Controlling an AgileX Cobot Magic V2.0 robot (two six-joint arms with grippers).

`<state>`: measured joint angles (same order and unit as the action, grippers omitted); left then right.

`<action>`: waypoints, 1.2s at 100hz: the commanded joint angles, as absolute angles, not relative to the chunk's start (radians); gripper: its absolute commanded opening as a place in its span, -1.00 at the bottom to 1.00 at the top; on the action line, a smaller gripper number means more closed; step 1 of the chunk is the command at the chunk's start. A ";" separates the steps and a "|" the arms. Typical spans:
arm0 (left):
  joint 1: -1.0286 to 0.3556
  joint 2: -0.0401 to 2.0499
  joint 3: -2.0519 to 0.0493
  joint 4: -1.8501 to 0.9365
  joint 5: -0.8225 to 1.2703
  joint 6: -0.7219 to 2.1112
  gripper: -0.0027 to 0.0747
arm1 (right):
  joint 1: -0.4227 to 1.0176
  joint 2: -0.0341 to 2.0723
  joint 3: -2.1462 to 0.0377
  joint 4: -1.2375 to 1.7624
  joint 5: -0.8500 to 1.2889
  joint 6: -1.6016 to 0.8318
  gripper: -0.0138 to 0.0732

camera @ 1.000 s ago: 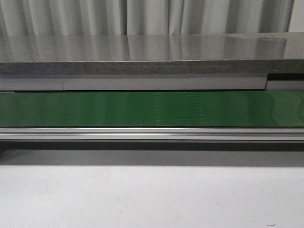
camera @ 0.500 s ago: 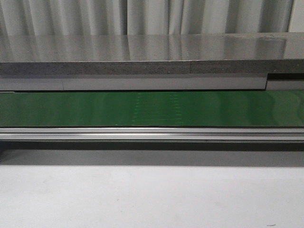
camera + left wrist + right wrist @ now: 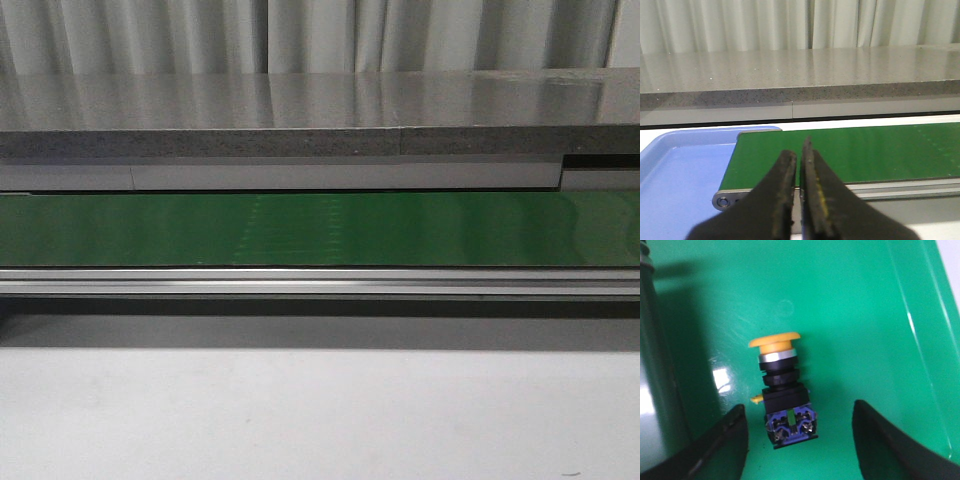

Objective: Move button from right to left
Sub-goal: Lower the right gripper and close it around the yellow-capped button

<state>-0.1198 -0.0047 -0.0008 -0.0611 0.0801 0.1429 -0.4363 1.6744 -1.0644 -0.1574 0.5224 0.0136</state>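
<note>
Button (image 3: 782,390) lies in green tray (image 3: 855,305); blue tray (image 3: 675,175) bare.

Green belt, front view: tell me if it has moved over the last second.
Yes. The faint pale patch on the green belt has slid leftward along the fixed metal rail below it.

- A green conveyor belt (image 3: 320,230) is seen running across the front view, framed below by a silver metal rail (image 3: 320,282).
- A grey speckled countertop (image 3: 300,110) is set behind the belt, backed by pale curtains (image 3: 200,35).
- A blue tray (image 3: 675,175) is placed at the belt's end.
- A glossy green tray (image 3: 850,305) is shown in the right wrist view.
- A white tabletop (image 3: 320,415) is seen in front.
</note>
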 commanded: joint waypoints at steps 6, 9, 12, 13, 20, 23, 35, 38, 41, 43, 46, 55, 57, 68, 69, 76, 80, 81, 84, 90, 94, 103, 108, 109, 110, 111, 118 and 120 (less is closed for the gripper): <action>-0.125 -0.042 0.039 -0.071 0.000 0.132 -0.92 | -0.445 1.661 -1.096 -0.158 0.464 -0.014 0.31; -0.125 -0.042 0.039 -0.071 0.000 0.132 -0.92 | -0.445 1.665 -1.096 -0.158 0.461 -0.019 0.31; -0.125 -0.042 0.039 -0.071 0.000 0.132 -0.92 | -0.445 1.667 -1.096 -0.158 0.460 -0.022 0.31; -0.125 -0.042 0.039 -0.071 0.000 0.132 -0.92 | -0.445 1.668 -1.096 -0.158 0.459 -0.024 0.31; -0.125 -0.042 0.039 -0.071 0.000 0.132 -0.92 | -0.445 1.677 -1.096 -0.158 0.458 -0.031 0.31; -0.125 -0.042 0.039 -0.071 0.000 0.132 -0.92 | -0.445 1.680 -1.096 -0.158 0.455 -0.033 0.31; -0.125 -0.042 0.039 -0.071 0.000 0.132 -0.92 | -0.445 1.704 -1.096 -0.158 0.449 -0.047 0.31; -0.125 -0.042 0.039 -0.071 0.000 0.132 -0.92 | -0.445 1.710 -1.096 -0.158 0.447 -0.049 0.31; -0.125 -0.042 0.039 -0.071 0.000 0.132 -0.92 | -0.445 1.718 -1.096 -0.158 0.445 -0.052 0.31; -0.125 -0.042 0.039 -0.071 0.000 0.132 -0.92 | -0.445 1.722 -1.096 -0.158 0.444 -0.054 0.31; -0.125 -0.042 0.039 -0.071 0.000 0.132 -0.92 | -0.445 1.727 -1.096 -0.158 0.441 -0.054 0.31; -0.125 -0.042 0.039 -0.071 0.000 0.132 -0.92 | -0.445 1.741 -1.096 -0.158 0.426 -0.056 0.31; -0.125 -0.042 0.039 -0.071 0.000 0.132 -0.92 | -0.445 1.743 -1.096 -0.158 0.422 -0.059 0.31; -0.125 -0.042 0.039 -0.071 0.000 0.132 -0.92 | -0.445 1.748 -1.096 -0.159 0.403 -0.074 0.31; -0.125 -0.042 0.039 -0.071 0.000 0.132 -0.92 | -0.445 1.748 -1.096 -0.159 0.403 -0.075 0.31; -0.125 -0.042 0.039 -0.071 0.000 0.132 -0.92 | -0.445 1.755 -1.096 -0.159 0.401 -0.081 0.31; -0.125 -0.042 0.039 -0.071 0.000 0.132 -0.92 | -0.445 1.760 -1.096 -0.159 0.401 -0.081 0.31; -0.125 -0.042 0.039 -0.071 0.000 0.132 -0.92 | -0.445 1.762 -1.096 -0.159 0.401 -0.081 0.31; -0.125 -0.042 0.039 -0.071 0.000 0.132 -0.92 | -0.445 1.767 -1.096 -0.159 0.401 -0.081 0.31; -0.125 -0.042 0.039 -0.071 0.000 0.132 -0.92 | -0.445 1.778 -1.096 -0.159 0.400 -0.081 0.31; -0.125 -0.042 0.039 -0.071 0.000 0.132 -0.92 | -0.445 1.787 -1.096 -0.159 0.400 -0.081 0.31; -0.125 -0.042 0.039 -0.071 0.000 0.132 -0.92 | -0.445 1.808 -1.096 -0.159 0.395 -0.081 0.31; -0.125 -0.042 0.039 -0.071 0.000 0.132 -0.92 | -0.445 1.817 -1.096 -0.159 0.392 -0.081 0.31; -0.125 -0.042 0.039 -0.071 0.000 0.132 -0.92 | -0.445 1.820 -1.096 -0.159 0.391 -0.081 0.31; -0.125 -0.042 0.039 -0.071 0.000 0.132 -0.92 | -0.445 1.822 -1.096 -0.159 0.390 -0.081 0.31; -0.125 -0.042 0.039 -0.071 0.000 0.132 -0.92 | -0.446 1.825 -1.096 -0.159 0.389 -0.081 0.31; -0.125 -0.042 0.039 -0.071 0.000 0.132 -0.92 | -0.449 1.837 -1.096 -0.159 0.386 -0.081 0.31; -0.125 -0.042 0.039 -0.071 0.000 0.132 -0.92 | -0.452 1.840 -1.096 -0.159 0.385 -0.081 0.31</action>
